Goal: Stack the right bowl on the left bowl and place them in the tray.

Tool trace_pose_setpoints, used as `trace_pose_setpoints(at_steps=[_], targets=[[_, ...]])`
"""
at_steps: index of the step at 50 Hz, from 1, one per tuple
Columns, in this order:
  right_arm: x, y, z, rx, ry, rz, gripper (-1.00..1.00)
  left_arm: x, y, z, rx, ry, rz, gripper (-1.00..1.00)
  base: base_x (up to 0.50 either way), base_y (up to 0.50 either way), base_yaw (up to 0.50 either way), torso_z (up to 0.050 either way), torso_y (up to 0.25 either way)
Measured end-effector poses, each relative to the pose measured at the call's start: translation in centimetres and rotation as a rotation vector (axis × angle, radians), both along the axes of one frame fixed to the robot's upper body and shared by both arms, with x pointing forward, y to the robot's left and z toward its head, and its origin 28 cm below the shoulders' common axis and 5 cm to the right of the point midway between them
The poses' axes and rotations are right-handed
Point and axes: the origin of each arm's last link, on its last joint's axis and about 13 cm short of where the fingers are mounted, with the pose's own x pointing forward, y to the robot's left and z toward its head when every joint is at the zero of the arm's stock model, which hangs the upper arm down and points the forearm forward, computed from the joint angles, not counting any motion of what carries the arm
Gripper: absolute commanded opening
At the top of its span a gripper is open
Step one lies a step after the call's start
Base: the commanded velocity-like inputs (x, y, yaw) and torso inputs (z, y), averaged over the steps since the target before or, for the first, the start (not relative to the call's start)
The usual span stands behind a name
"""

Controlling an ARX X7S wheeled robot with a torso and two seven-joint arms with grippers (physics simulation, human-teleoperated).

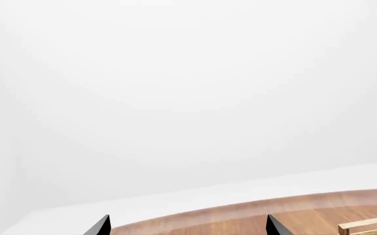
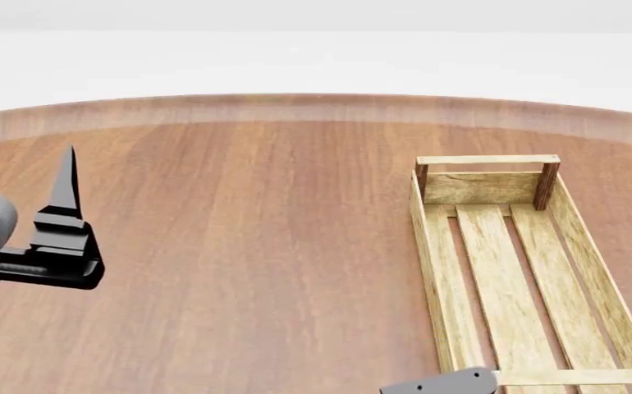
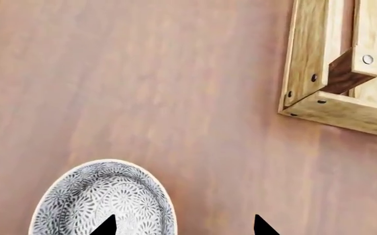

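Your tray [image 2: 508,271] sat empty; one bowl [image 3: 104,200] lay unstacked under your right gripper's [image 3: 183,226] wide, empty jaws.

A bare simulated test scene is being shown, not a furnished room of any kind. A wide wooden tabletop [image 2: 240,271] with a curved far edge is being rendered in smooth reddish-brown grain, and it is being surrounded by plain white floor and plain white walls [image 1: 188,88] without doors, windows or furniture. The flat, shadowless lighting and the clean, even surfaces are being given the look of computer graphics. Only a few props are being laid out on the wood: a light-wood slatted tray [image 2: 431,246] and a patterned grey-and-white bowl [image 3: 104,198], as in a staged manipulation trial.
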Motion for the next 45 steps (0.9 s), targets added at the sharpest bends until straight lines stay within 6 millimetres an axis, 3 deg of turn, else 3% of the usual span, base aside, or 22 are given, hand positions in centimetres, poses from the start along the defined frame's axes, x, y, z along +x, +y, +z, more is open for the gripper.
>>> trace_pose_setpoints(at_steps=[45], targets=[[0.4, 0.2, -5.2, 0.020, 0.140, 0.004, 1.00, -0.1, 0.1, -0.1, 0.000, 0.000, 0.003, 1.00, 0.00, 0.00, 0.00, 0.000, 0.000]])
